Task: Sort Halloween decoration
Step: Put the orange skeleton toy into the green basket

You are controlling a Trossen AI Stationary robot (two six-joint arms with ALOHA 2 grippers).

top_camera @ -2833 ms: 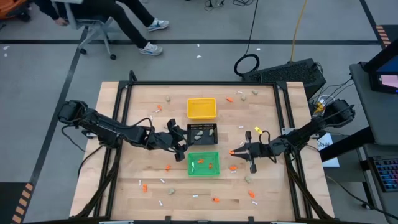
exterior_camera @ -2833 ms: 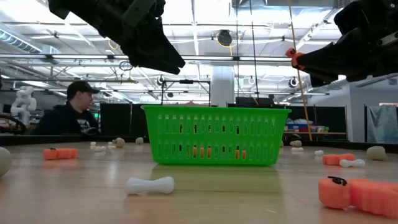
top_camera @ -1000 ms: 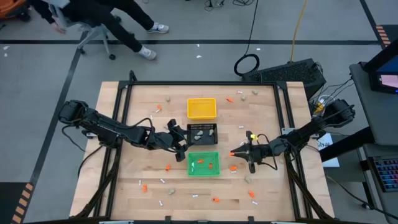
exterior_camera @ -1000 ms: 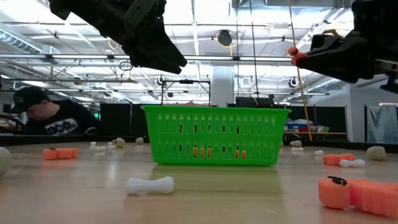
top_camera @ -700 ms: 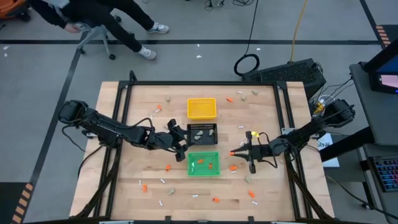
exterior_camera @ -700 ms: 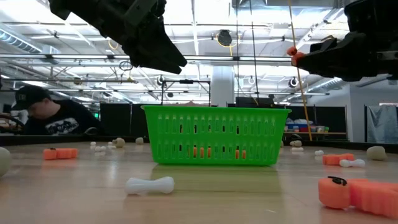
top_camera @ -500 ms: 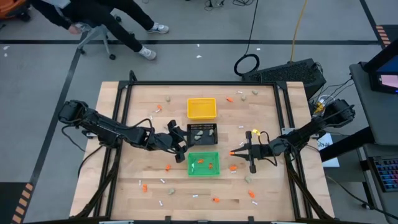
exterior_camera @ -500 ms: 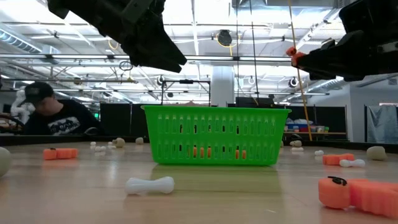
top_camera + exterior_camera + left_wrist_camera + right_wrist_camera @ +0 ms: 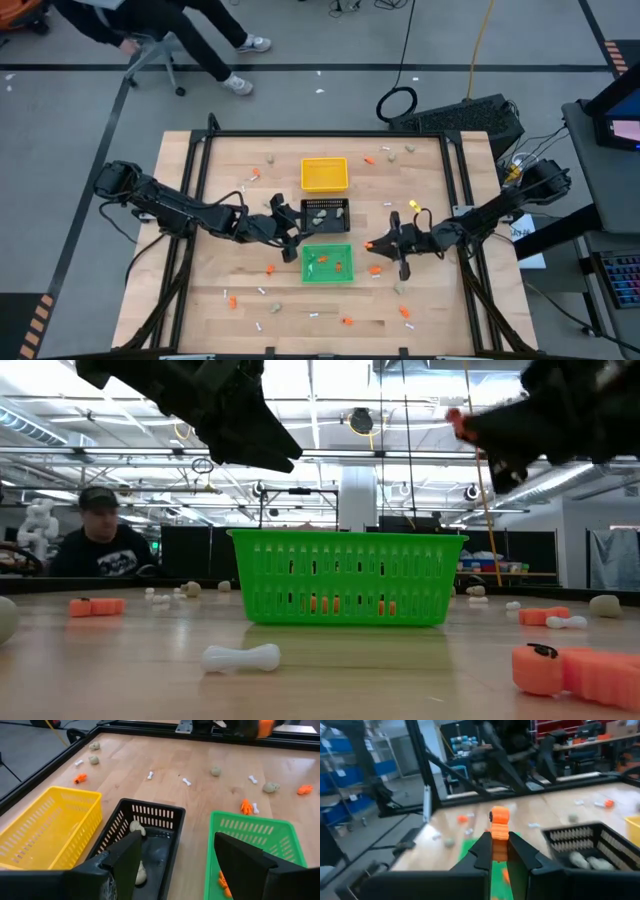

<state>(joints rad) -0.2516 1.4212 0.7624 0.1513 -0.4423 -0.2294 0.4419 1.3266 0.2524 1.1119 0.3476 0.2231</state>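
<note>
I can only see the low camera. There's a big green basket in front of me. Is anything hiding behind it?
Observer: Yes. A black tray sits right behind the green tray, and a yellow tray sits behind that.
Operator: What's inside the black one?
Observer: Beige-grey lumps.
Operator: Is that orange thing up high on the right being held?
Observer: Yes. The right hand is shut on an orange piece. It is beside the green tray, not over it yet.

Three trays (image 9: 324, 174); roughly ten orange bits (image 9: 270, 269), loose pieces blurry.
</note>
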